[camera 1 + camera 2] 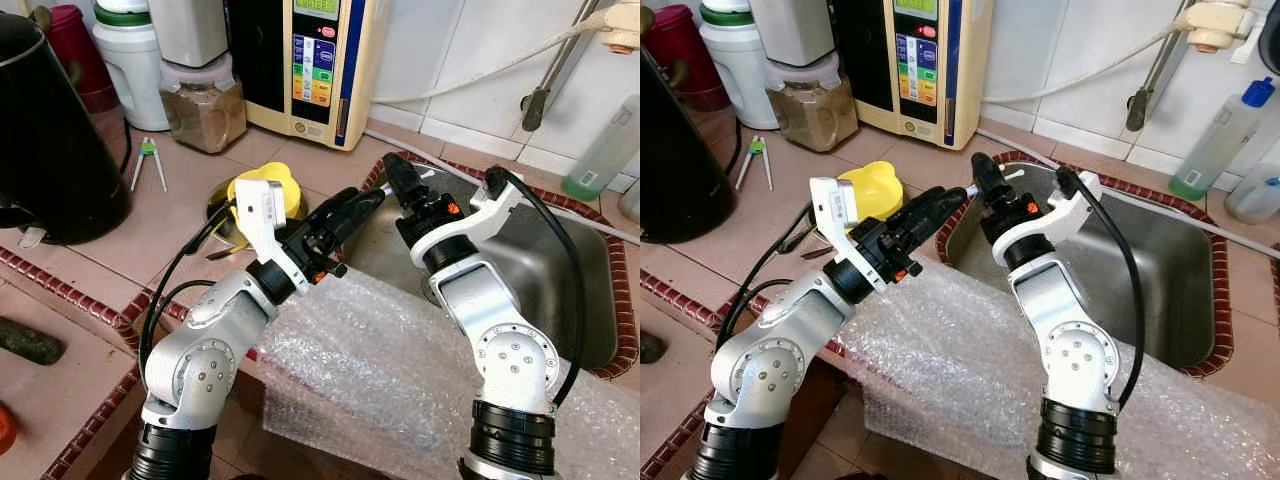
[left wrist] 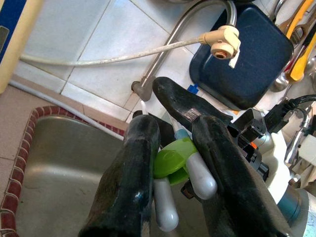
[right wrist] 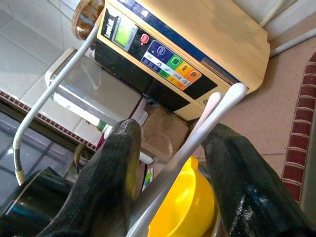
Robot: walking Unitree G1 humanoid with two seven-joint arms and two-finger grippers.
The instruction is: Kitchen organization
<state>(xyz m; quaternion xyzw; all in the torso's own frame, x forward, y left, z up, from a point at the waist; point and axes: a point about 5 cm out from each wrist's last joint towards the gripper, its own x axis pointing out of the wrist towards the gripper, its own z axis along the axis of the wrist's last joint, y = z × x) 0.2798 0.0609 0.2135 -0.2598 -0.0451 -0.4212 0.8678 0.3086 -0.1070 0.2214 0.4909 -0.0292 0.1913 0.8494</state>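
Both arms are up over the far left corner of the sink [image 1: 590, 300], and the two tools meet there tip to tip. The left tool [image 2: 170, 163] is clamped on a pair of training chopsticks [image 2: 190, 170], the grey-white kind joined by a green hinge piece; the left wrist view shows the two sticks pinned between the black fingers [image 2: 131, 182], thick ends toward the camera. The thin tips run on to the right tool [image 3: 170, 163], whose fingers sit either side of the pale sticks. They stand open around them, and contact there is hard to confirm. This reads as a hand-over between arms, likely staged above the sink so that a slip would drop the sticks into the basin and not onto the floor.

A second pair of chopsticks [image 1: 148, 160] lies flat on the counter [image 1: 120, 260] to the left, near the black kettle [image 1: 50, 140]. A yellow cup [image 1: 270, 190] sits just behind the left arm, with the water machine [image 1: 305, 65] and a spice jar [image 1: 205, 105] against the wall. Bubble wrap [image 1: 380, 370] drapes over the counter edge under both arms.

The risk, I'd say, is that the thin sticks twist if one tool lets go early.
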